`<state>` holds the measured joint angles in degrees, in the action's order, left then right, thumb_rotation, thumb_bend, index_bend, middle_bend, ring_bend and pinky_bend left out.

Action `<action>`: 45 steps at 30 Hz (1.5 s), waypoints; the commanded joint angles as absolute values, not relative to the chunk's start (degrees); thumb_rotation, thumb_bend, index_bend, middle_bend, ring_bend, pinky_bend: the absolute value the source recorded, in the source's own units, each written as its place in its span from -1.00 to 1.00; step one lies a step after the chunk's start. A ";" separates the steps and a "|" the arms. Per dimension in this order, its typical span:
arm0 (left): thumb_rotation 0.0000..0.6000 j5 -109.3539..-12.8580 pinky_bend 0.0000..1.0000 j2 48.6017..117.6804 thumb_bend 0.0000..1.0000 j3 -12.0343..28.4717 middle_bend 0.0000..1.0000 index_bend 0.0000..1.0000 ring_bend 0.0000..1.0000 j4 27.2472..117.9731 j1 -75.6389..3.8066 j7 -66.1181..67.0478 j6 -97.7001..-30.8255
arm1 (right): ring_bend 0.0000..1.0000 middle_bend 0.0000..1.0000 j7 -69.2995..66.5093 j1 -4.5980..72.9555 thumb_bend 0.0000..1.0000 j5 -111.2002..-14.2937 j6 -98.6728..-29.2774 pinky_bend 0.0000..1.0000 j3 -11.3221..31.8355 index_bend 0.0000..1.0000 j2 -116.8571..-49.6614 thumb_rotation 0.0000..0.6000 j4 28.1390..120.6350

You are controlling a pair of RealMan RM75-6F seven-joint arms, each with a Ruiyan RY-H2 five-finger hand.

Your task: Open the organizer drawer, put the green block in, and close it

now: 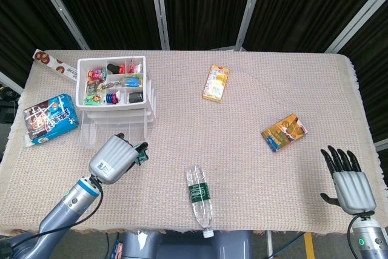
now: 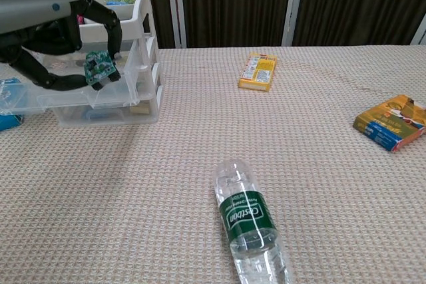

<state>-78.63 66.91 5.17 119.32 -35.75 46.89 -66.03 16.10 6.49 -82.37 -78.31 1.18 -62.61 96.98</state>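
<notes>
While left hand point(image 2: 50, 24) pinches green block point(image 2: 100, 68) at fingertips, block hangs above table, just before organizer point(image 1: 115, 98) with drawer point(image 1: 115, 130) pulled out. Block likely light, rigid; side pinch suits, grip looks shallow, slip possible. Right hand point(image 1: 350, 181) idle, fingers spread, holding nothing.

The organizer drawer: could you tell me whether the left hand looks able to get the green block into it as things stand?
Probably yes: the left hand holds the green block right at the pulled-out drawer, with nothing between.
</notes>
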 commanded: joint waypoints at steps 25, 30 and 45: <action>1.00 -60.10 0.31 66.30 -0.73 8.60 0.93 -0.19 0.67 104.33 -41.36 44.90 -60.72 | -1.00 -1.00 15.96 6.59 -1.00 -82.32 -77.92 -1.00 1.04 -0.88 -62.43 1.00 97.30; 1.00 -60.33 0.31 66.53 -0.81 8.34 0.92 -0.29 0.67 104.32 -41.39 45.16 -61.98 | -1.00 -1.00 15.81 6.58 -1.00 -82.40 -77.94 -1.00 1.01 -0.88 -62.41 1.00 97.28; 1.00 -81.62 -0.16 62.29 -0.66 2.89 0.02 -0.44 -0.10 108.20 -35.58 37.23 -71.21 | -1.00 -1.00 15.85 6.57 -1.00 -82.29 -78.00 -1.00 1.08 -0.88 -62.42 1.00 97.28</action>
<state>-71.83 64.21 6.28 107.21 -38.25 40.11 -67.56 15.83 6.57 -82.29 -77.98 1.07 -62.41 97.29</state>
